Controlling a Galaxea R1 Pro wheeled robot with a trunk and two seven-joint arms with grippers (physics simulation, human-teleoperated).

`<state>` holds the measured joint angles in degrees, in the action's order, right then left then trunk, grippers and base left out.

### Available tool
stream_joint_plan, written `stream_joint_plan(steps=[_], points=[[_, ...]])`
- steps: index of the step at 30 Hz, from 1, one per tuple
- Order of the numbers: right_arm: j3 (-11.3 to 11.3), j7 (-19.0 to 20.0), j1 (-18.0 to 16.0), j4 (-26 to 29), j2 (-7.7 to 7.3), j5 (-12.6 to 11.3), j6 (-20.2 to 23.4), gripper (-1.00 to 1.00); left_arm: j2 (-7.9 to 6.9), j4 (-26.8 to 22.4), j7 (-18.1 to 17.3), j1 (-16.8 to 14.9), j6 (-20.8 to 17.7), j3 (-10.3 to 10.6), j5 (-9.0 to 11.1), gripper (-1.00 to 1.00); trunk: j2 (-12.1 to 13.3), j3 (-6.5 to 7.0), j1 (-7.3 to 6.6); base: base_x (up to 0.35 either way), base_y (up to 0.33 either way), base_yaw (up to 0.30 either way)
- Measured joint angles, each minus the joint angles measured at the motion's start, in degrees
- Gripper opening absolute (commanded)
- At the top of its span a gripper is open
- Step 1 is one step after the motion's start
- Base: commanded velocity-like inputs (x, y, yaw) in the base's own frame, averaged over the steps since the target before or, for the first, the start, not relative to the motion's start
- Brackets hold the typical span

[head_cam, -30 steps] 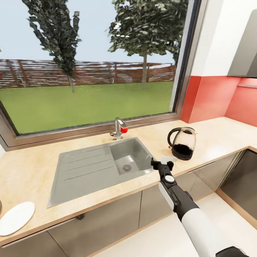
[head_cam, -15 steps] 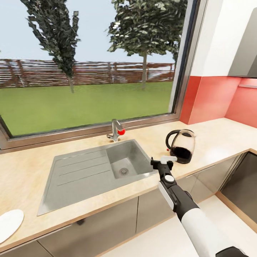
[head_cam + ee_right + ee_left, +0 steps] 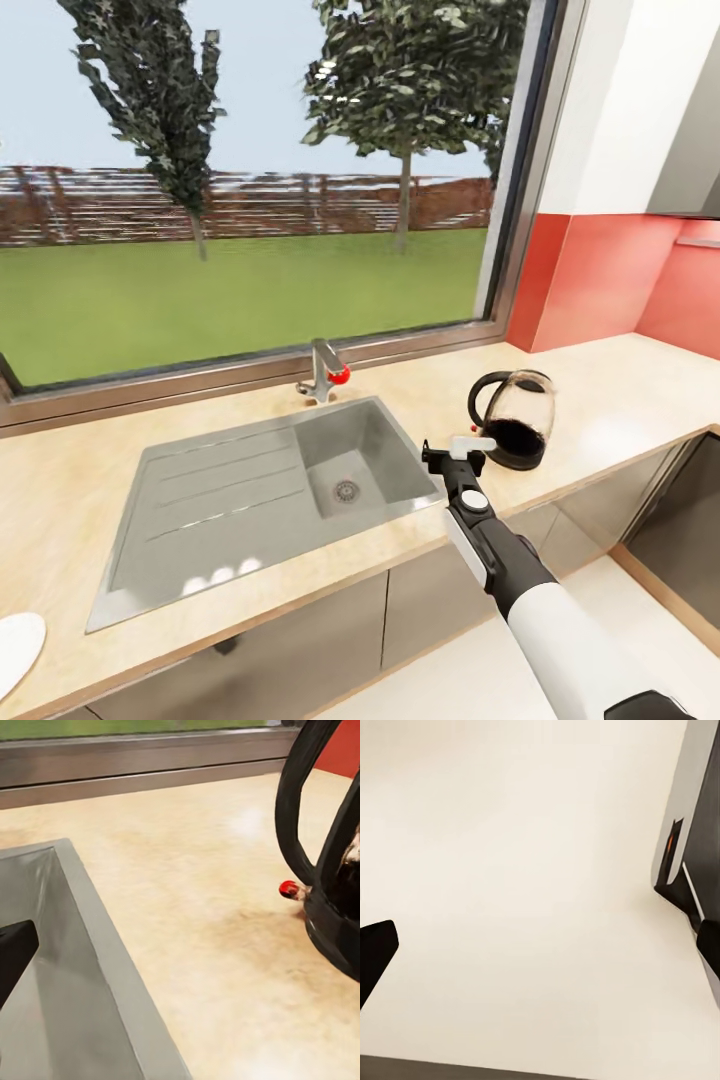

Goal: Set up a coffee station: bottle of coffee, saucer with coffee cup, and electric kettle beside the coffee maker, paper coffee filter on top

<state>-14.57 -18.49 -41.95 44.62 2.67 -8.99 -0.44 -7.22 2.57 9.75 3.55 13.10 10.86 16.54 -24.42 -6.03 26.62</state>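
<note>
The electric kettle [image 3: 516, 419], clear glass with a black base and loop handle, stands on the beige countertop [image 3: 610, 390] right of the sink. My right gripper [image 3: 453, 457] hovers open over the counter's front strip, between the sink basin and the kettle, a short way from its handle. The right wrist view shows the kettle's handle [image 3: 294, 802] close ahead and one dark finger [image 3: 13, 951] at the side. A white saucer [image 3: 14, 651] lies on the counter at the far left. My left gripper [image 3: 540, 949] is open over pale floor, holding nothing.
A grey sink [image 3: 240, 490] with a drainboard is set into the counter, with a faucet [image 3: 322, 372] behind it under the window. A red backsplash [image 3: 600, 280] meets the counter's right corner. Glossy grey cabinets [image 3: 290, 630] run below. A grey panel [image 3: 690, 810] stands near the left gripper.
The whole picture has shifted: the sink and saucer slid left and lower in view, so the camera moved closer to the counter. The right arm keeps its place, slightly nearer the kettle.
</note>
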Motion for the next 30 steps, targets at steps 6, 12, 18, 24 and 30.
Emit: stream_joint_plan(steps=[6,12,18,24,30], points=[[0.0,-0.1,0.0,0.0,-0.05,0.0,0.0,1.0,0.0,0.0,0.0,0.1,0.0,0.1,0.0,1.0,0.0,0.0,0.0,0.222,0.0,0.0],[0.1,-0.1,0.0,0.1,-0.07,0.0,0.0,1.0,0.0,0.0,-0.1,0.2,-0.1,0.0,0.0,1.0,0.0,0.0,0.0,0.121,-0.12,0.0],[0.2,-0.2,0.0,0.1,-0.15,0.0,0.0,1.0,0.0,0.1,0.0,0.4,-0.8,0.0,0.0,1.0,0.0,0.0,0.01,0.049,-0.063,0.0],[0.3,-0.2,0.0,0.1,-0.16,0.0,0.0,1.0,0.0,0.0,0.2,0.5,-3.7,0.0,0.0,1.0,0.0,0.0,0.0,0.091,-0.091,0.0],[0.1,-0.2,0.0,0.0,-0.16,0.0,0.0,1.0,0.0,0.0,0.3,0.5,-4.4,0.0,0.0,1.0,0.0,0.0,0.0,0.042,-0.004,0.0]])
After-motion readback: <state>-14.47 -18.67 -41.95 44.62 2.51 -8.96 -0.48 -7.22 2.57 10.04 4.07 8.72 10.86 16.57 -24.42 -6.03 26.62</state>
